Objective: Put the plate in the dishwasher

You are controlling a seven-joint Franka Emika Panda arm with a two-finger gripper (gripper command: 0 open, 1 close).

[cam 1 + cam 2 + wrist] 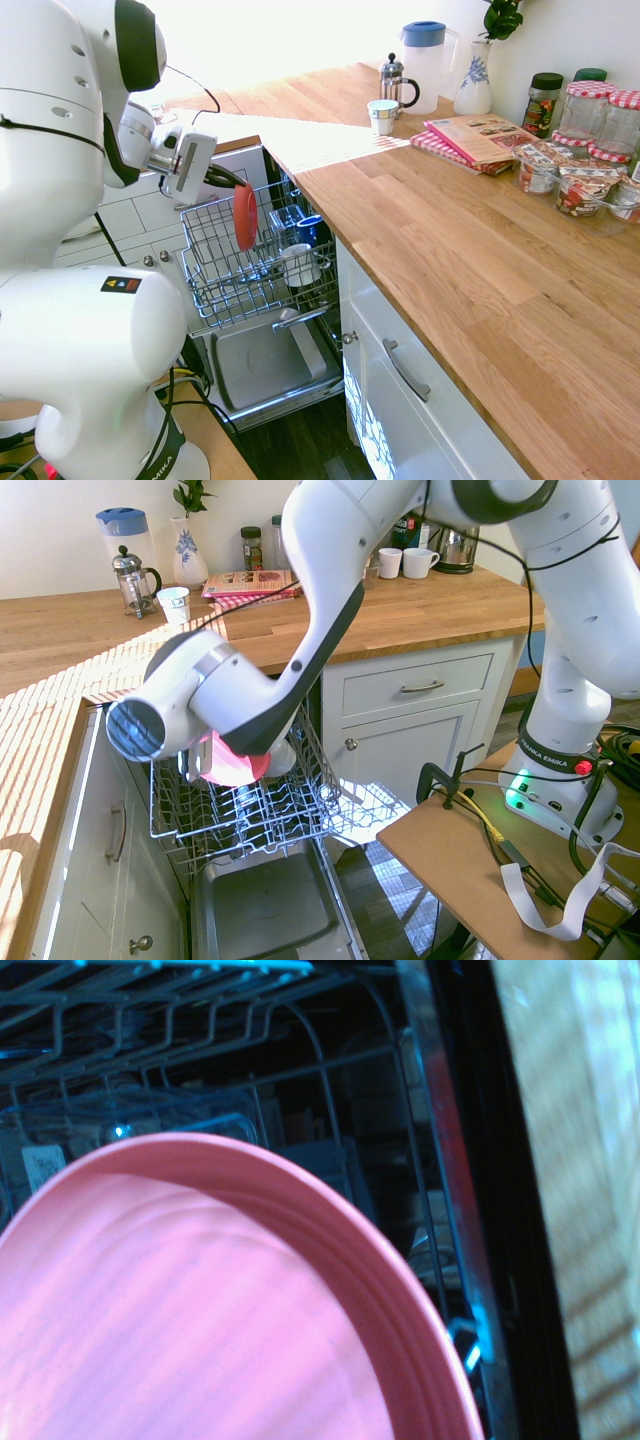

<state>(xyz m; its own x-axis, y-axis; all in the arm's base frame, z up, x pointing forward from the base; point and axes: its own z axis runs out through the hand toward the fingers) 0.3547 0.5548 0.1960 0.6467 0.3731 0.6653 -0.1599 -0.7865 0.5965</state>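
So in the first exterior view the arm comes in from the left and its gripper (238, 183) has the jaws pinched on the plate (245, 218), right up at the rim. The plate is pretty much upright, seen nearly edge-on, and it's over the upper rack (215, 250) of the open dishwasher (270, 365). Can't tell from here if it touches the tines. There's a white mug (299, 266) and a blue mug (312, 231) in that rack too, over on the side by the long wooden counter (430, 240). Up on the counter sit a French press (392, 85), a patterned cup (382, 117) just beside it, and a vase (474, 80)

Second exterior view has the arm reaching in from the right, and its wrist hides part of the plate, which looks bright pink over the rack. The white mug shows just beside it in the picture, partly covered by the arm. The fingertips are hidden here

Wrist view is kinda blurry: the plate fills the lower left, curved rim and stripy light across its face. Behind it there's a clear plastic container (130, 1120) and some rack wires, with a strip of sunlit wood off to one side
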